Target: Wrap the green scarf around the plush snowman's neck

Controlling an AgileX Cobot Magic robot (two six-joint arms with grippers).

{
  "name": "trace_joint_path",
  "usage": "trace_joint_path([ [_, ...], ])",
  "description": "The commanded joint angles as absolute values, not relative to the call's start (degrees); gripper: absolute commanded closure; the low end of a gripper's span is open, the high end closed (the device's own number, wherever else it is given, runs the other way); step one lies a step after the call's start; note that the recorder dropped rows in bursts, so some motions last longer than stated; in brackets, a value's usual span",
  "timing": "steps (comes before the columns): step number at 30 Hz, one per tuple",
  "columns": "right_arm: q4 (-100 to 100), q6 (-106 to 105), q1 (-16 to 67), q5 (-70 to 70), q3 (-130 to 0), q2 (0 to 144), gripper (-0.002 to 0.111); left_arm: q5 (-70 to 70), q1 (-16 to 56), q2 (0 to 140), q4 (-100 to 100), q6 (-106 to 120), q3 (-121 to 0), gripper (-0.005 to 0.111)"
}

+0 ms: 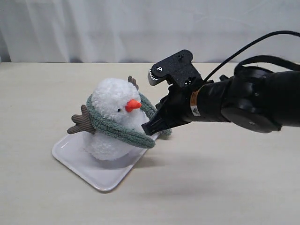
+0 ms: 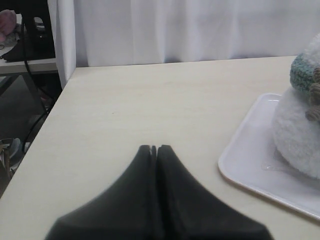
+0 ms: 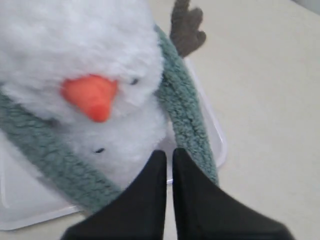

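The plush snowman (image 1: 112,101) stands upright on a white tray (image 1: 93,173), orange nose toward the right arm. The green scarf (image 1: 122,129) lies looped round its neck, one end hanging at its front. My right gripper (image 1: 147,127) is at the snowman's front, beside the hanging scarf, its fingers shut with nothing between them. In the right wrist view the gripper (image 3: 169,152) points at the snowman's belly (image 3: 120,145), next to the scarf (image 3: 185,115). My left gripper (image 2: 154,147) is shut and empty over bare table, well away from the snowman (image 2: 300,135).
The tray's rim (image 2: 245,160) lies near the left gripper's side. A brown twig arm (image 1: 82,123) sticks out over the scarf. White curtain hangs behind the table, and the table's edge (image 2: 62,95) drops off toward a cluttered area.
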State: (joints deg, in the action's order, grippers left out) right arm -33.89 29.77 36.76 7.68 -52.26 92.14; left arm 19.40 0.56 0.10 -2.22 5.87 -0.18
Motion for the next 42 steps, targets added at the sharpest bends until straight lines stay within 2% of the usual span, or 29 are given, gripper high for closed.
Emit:
trace_joint_path([
  [1,-33.7,30.22,40.94,8.07,-49.23,83.25,0.104,18.62,0.72,0.0,-2.24,5.95,0.0,0.107],
  [6,-33.7,30.22,44.21,12.71,-48.4,72.06,0.104,18.62,0.72,0.0,-2.24,5.95,0.0,0.107],
  [19,-30.22,30.22,44.8,26.62,-48.16,45.99,0.104,18.57,0.72,0.0,-2.14,5.95,0.0,0.107],
  [34,-30.37,30.22,44.8,27.56,-39.49,19.77,0.104,18.57,0.72,0.0,-2.14,5.95,0.0,0.107],
  [42,-30.37,30.22,44.8,29.02,-39.11,7.55,0.104,18.57,0.72,0.0,-2.24,5.95,0.0,0.107],
])
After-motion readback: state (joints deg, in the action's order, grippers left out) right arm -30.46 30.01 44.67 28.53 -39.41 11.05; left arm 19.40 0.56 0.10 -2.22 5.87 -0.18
